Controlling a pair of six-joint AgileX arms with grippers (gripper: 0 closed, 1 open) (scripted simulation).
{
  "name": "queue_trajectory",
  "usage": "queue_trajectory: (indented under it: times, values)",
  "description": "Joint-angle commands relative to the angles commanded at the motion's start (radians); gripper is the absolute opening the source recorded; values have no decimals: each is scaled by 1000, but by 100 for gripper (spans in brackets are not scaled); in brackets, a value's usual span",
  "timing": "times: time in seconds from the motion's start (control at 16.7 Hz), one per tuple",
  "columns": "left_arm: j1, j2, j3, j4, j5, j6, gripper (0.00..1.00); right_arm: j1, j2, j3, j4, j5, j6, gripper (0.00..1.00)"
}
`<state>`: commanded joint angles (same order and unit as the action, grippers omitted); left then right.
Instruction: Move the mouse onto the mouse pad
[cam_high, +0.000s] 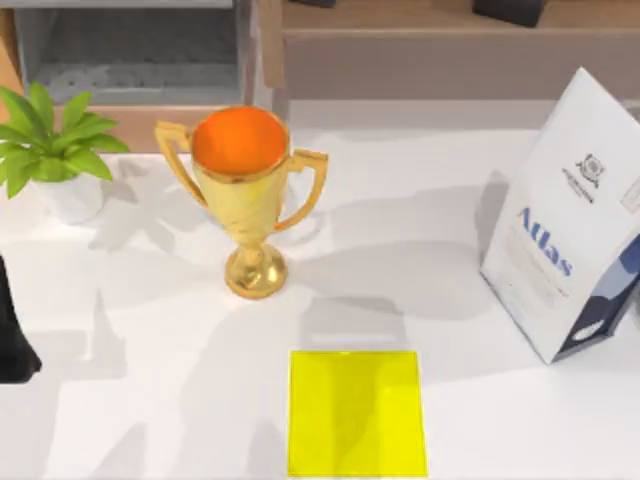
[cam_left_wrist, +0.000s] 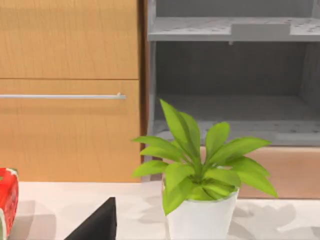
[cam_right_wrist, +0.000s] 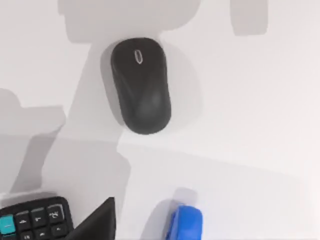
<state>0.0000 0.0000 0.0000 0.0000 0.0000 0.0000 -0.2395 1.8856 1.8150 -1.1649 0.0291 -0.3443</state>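
The yellow mouse pad (cam_high: 357, 412) lies flat at the table's front edge, near the middle, with nothing on it. A black mouse (cam_right_wrist: 140, 85) with a grey scroll wheel rests on the white tabletop in the right wrist view, well below the camera and untouched. A dark wedge of my right gripper (cam_right_wrist: 95, 222) shows at that view's edge, apart from the mouse. My left arm (cam_high: 15, 330) sits parked at the table's left edge, and a dark part of its gripper (cam_left_wrist: 97, 224) shows in front of the plant.
A gold trophy (cam_high: 245, 190) with an orange bowl stands behind the pad. A potted plant (cam_high: 55, 150) is at back left, a white Atlas bag (cam_high: 570, 220) at right. A black calculator (cam_right_wrist: 32, 220) and a blue object (cam_right_wrist: 185, 222) lie near the mouse. A red object (cam_left_wrist: 6, 200) sits beside the plant.
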Motion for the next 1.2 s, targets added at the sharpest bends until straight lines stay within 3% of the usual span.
queue_trajectory:
  times: [0.24, 0.48, 0.96, 1.2]
  values:
    - [0, 0, 0, 0, 0, 0, 100, 25, 319, 276, -153, -11, -72, 100]
    - [0, 0, 0, 0, 0, 0, 100, 50, 476, 392, -232, -20, -117, 100]
    - [0, 0, 0, 0, 0, 0, 100, 51, 498, 384, -223, -21, -124, 100]
    - [0, 0, 0, 0, 0, 0, 100, 54, 517, 257, -72, -21, -123, 100]
